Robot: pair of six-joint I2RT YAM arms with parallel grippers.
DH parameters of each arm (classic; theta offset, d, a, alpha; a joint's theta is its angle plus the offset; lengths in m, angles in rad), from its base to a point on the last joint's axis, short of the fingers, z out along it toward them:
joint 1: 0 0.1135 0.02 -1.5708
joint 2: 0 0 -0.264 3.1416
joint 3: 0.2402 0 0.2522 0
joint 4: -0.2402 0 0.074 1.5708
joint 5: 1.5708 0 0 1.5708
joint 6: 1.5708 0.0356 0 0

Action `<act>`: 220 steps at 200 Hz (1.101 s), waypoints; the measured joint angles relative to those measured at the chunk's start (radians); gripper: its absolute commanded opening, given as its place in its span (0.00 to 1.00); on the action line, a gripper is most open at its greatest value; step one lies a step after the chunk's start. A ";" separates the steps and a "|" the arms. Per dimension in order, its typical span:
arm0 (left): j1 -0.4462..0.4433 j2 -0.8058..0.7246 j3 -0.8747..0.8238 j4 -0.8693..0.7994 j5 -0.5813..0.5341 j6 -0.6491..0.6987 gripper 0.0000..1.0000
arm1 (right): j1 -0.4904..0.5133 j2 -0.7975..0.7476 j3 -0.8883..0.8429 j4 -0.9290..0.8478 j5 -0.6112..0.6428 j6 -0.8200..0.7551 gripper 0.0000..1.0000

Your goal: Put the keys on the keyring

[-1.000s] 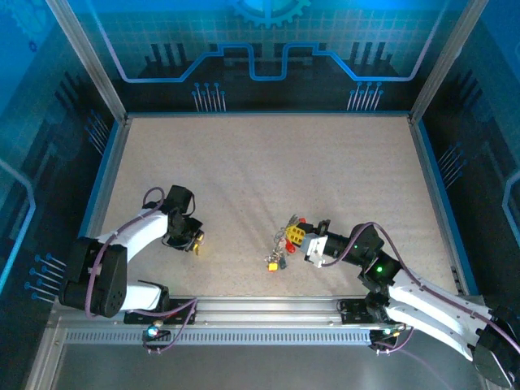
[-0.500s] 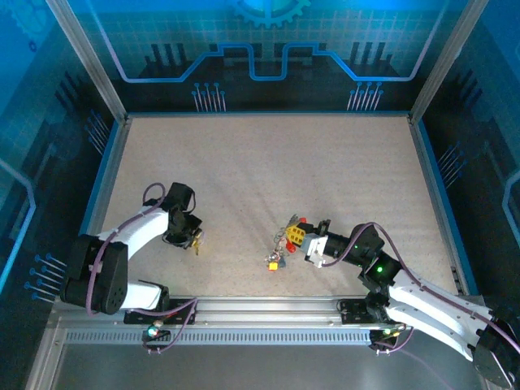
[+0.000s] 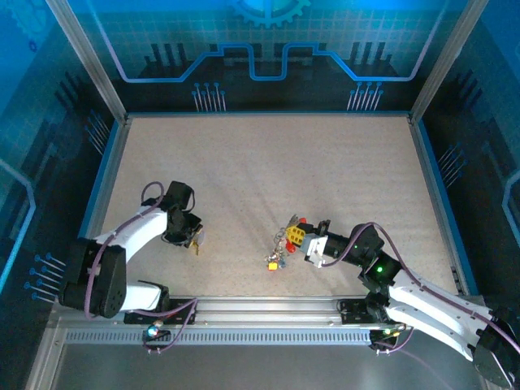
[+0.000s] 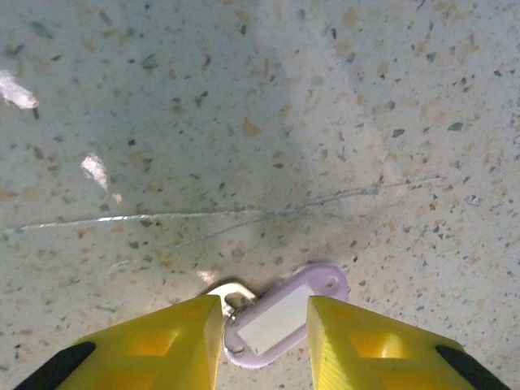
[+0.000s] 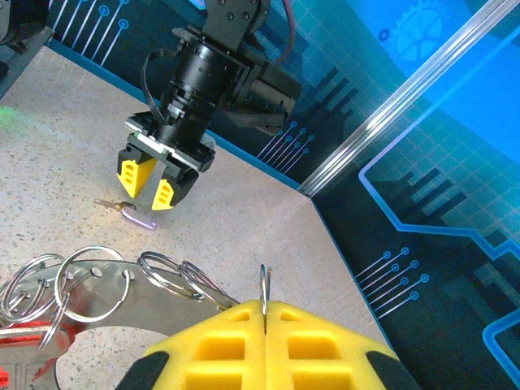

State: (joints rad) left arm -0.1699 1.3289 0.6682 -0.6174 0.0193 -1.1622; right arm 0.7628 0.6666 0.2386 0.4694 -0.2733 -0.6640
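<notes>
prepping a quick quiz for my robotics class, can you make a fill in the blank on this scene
The key lying under the open left hand has a pale ___ head.
That key rests flat on the ___.
The right hand is closed on a thin wire loop of the ___.
Missing words: purple; table; keyring.

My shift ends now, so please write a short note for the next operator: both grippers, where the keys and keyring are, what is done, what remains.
Left gripper: open, jaws on either side of the pale purple key, which lies flat on the table.
Right gripper: shut on a thin loop of the keyring, near the table's front middle.
Done: red and yellow keys appear to be on it.
Left: grip the purple key and thread it on.
</notes>
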 measured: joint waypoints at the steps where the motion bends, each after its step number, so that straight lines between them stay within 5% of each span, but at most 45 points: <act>1: 0.000 -0.003 -0.002 -0.001 0.000 -0.003 0.37 | 0.000 0.000 0.000 0.000 0.000 0.000 0.00; 106: -0.056 0.020 -0.031 -0.009 -0.008 -0.146 0.33 | 0.000 -0.015 0.000 -0.010 -0.022 -0.002 0.00; 156: -0.056 0.059 0.004 -0.001 -0.027 -0.144 0.18 | 0.000 -0.015 0.000 -0.010 -0.022 -0.003 0.00; 220: -0.056 0.060 0.006 0.003 -0.074 -0.119 0.17 | 0.000 -0.015 0.000 -0.010 -0.022 -0.002 0.00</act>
State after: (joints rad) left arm -0.2256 1.3888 0.6739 -0.6144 -0.0544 -1.2808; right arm 0.7628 0.6518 0.2386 0.4591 -0.2955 -0.6662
